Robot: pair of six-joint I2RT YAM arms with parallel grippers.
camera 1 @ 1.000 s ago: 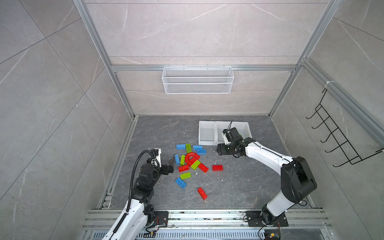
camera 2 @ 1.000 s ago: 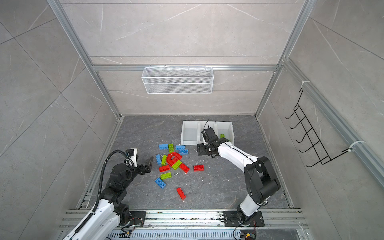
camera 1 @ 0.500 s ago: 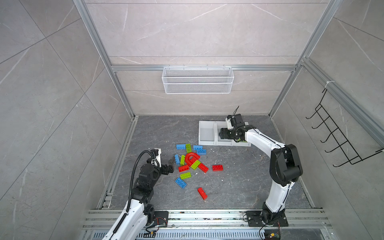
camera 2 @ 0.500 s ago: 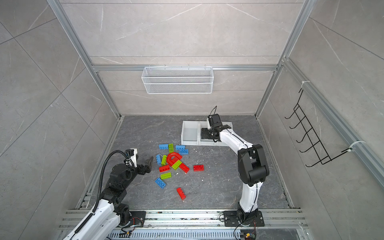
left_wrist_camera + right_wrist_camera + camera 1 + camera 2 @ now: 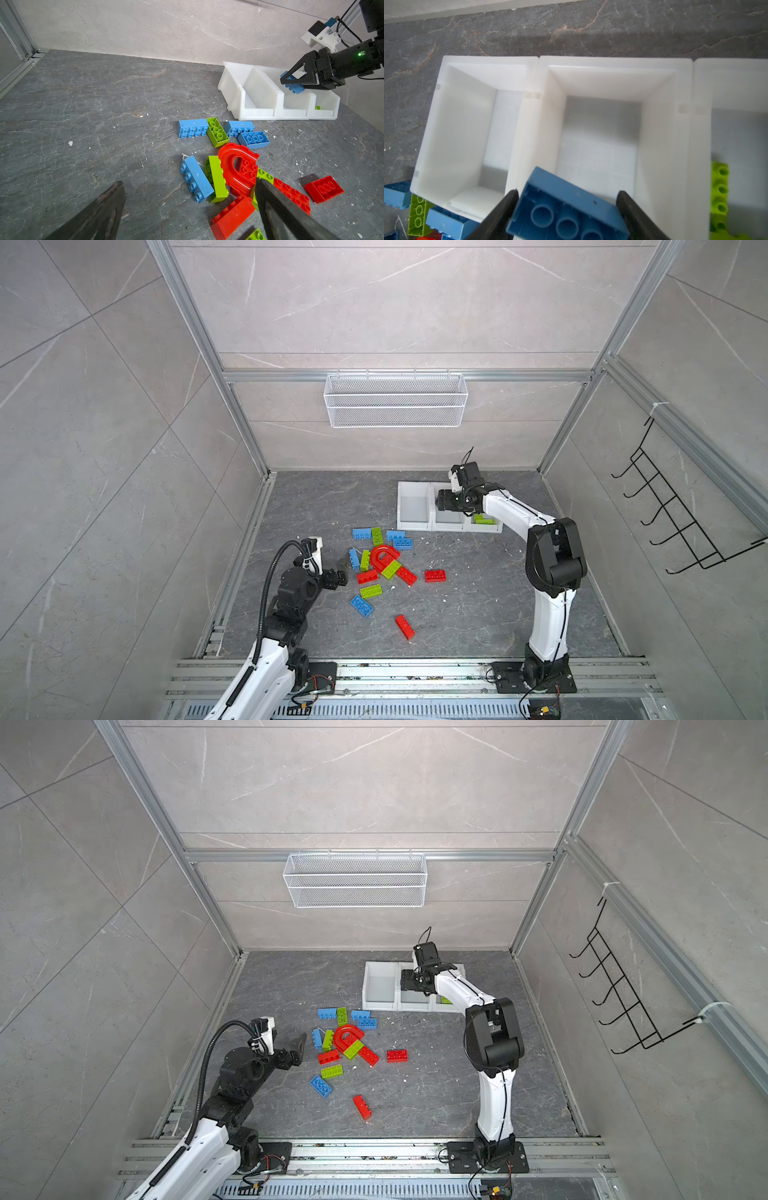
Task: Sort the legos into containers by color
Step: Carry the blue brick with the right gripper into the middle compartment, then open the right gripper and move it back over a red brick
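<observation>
Here, right of centre in both top views, my right jaws pinch a blue brick [image 5: 569, 209] above the middle container [image 5: 448, 526], ready for dropping; left jaws gape empty beside the loose legos [image 5: 384, 562].

There were 3 white bins [image 5: 261, 91] joined in a row. The blue bricks [image 5: 361, 605] on the floor numbered 5, plus 1 held blue brick [image 5: 293, 87] above the bins. Red pieces came to 5: 4 red bricks [image 5: 434, 575] and 1 red arch [image 5: 225, 166]. The floor carried 4 green bricks [image 5: 371, 591]; seemingly 2 binned green bricks [image 5: 719, 187] lay partly hidden. The walls bore 1 wire basket [image 5: 395, 406] and 1 hook rack [image 5: 681, 506].
</observation>
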